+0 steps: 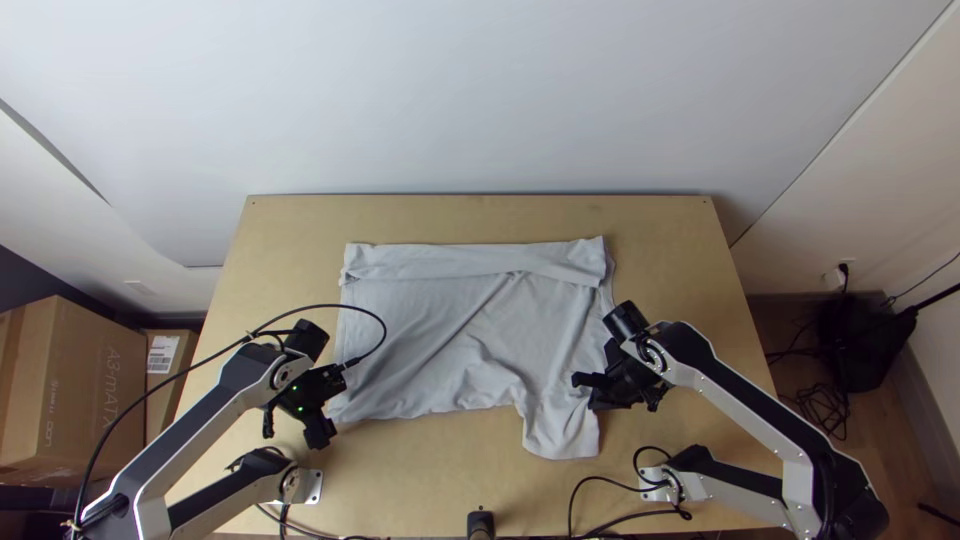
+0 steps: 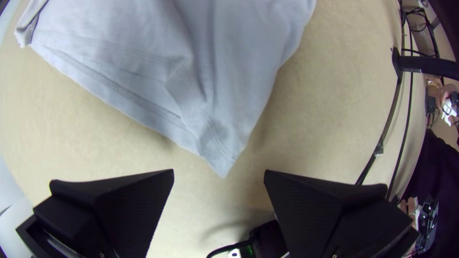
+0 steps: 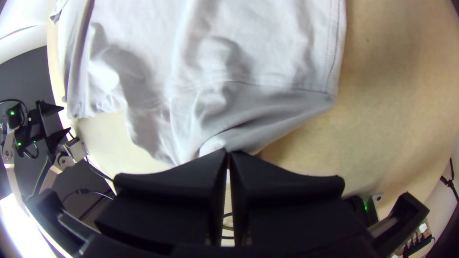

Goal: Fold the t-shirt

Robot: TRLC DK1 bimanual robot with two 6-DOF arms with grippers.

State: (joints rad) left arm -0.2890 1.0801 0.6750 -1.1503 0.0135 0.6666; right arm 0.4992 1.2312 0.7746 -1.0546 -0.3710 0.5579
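The left claw [image 2: 219,173] stands wide open with nothing in its hold, its two flat black fingers apart on either side of a pointed near-left corner [image 2: 223,160] of the pale grey t-shirt [image 1: 430,320]. That tip of cloth points straight at the gap, lying at the mouth of the claw, so the left arm is the nearer one to this corner. The right claw [image 3: 228,153] is at the opposite end of the near side, its fingers pressed together on a bunched bit of the shirt's edge. The shirt lies across the middle of the light wooden bench [image 1: 480,212], its long axis running from left to right, roughly along the line between the two claws. A narrow band [image 1: 450,262] of fabric is turned along the far edge, soft wrinkles slant across the middle, and a flap [image 1: 560,430] juts toward the near edge beside the right claw. The coming move seems to turn on the left claw taking that corner: a small advance along the line of the tip, then closing, should give both arms a hold on the near side for a fold away from the bases. Closing short of the tip would probably miss the thin cloth.
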